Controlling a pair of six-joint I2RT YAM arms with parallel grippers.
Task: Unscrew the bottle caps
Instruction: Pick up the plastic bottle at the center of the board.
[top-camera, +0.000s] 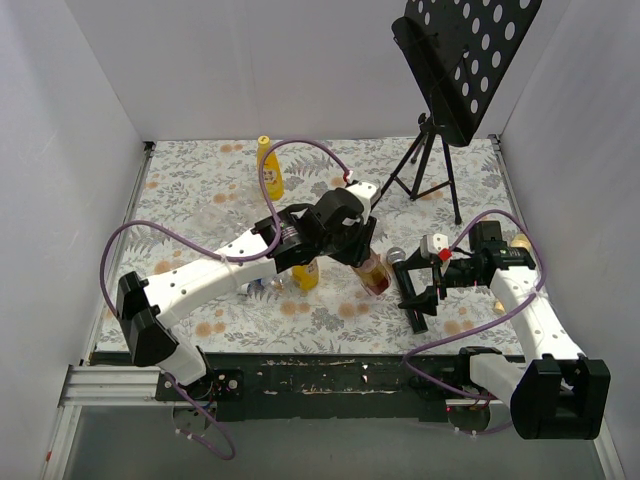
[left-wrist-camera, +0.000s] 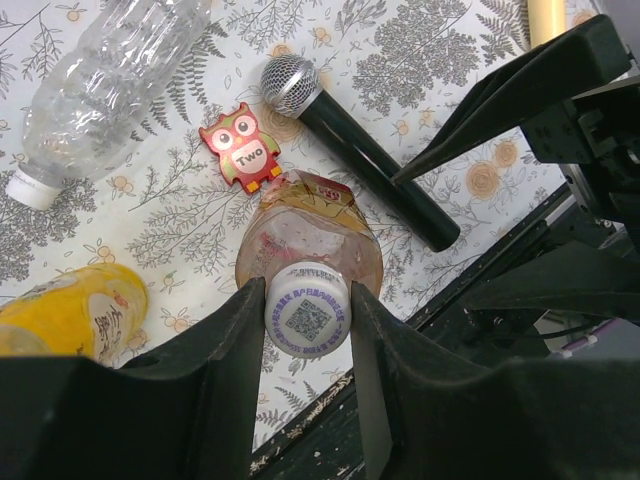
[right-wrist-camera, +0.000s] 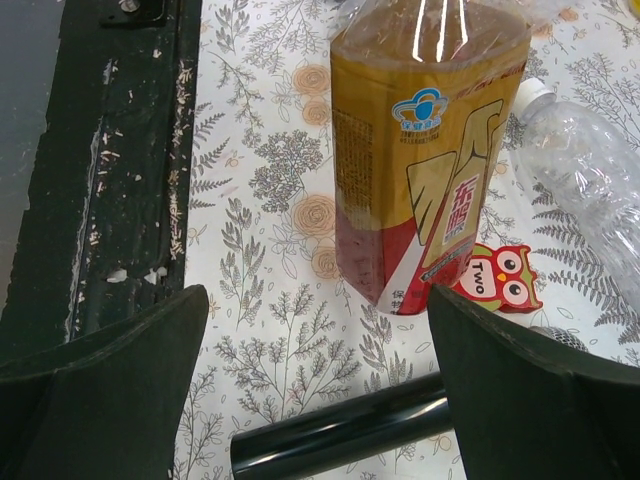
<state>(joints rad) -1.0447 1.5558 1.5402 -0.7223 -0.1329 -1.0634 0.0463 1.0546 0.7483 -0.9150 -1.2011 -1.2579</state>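
A squat brown bottle (top-camera: 373, 274) with a red and yellow label (right-wrist-camera: 430, 150) is held tilted in the air above the table's front middle. My left gripper (left-wrist-camera: 307, 312) comes down on it from above and is shut on its white cap (left-wrist-camera: 307, 308), which has a printed code on top. My right gripper (right-wrist-camera: 315, 300) stands open just right of that bottle (left-wrist-camera: 300, 240), low over the table, with nothing between its fingers. A clear bottle (left-wrist-camera: 110, 80) with a white cap (left-wrist-camera: 28, 188) lies nearby. One yellow juice bottle (top-camera: 306, 273) stands beside the left gripper (top-camera: 355, 250), another (top-camera: 269, 167) at the back.
A black microphone (left-wrist-camera: 370, 165) lies between the brown bottle and the right gripper (top-camera: 412, 297); its handle (right-wrist-camera: 340, 435) crosses under the open jaws. An owl card (left-wrist-camera: 240, 148) lies by the microphone. A black music stand (top-camera: 455, 70) on a tripod stands at the back right. White walls enclose the table.
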